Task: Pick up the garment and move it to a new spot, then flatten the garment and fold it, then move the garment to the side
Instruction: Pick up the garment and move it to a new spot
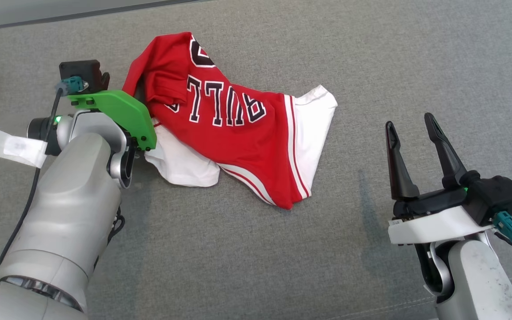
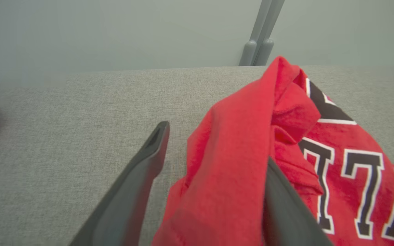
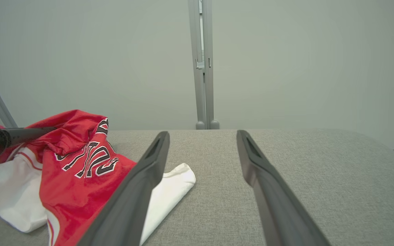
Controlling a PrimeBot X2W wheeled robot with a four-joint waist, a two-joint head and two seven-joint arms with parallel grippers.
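Your left claw (image 2: 214, 147) is apart, with the red shirt (image 1: 238, 133) draped over one finger. Your right claw (image 1: 409, 124) is apart too, well away. The shirt lies bunched on the table (image 1: 238, 249). Grab two corners and pull slowly to flatten it.

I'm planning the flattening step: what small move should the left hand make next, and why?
Probably draw the left hand back clear of the garment: its fingers stand open with a red fold draped between them, and the garment lies crumpled, not yet flattened.
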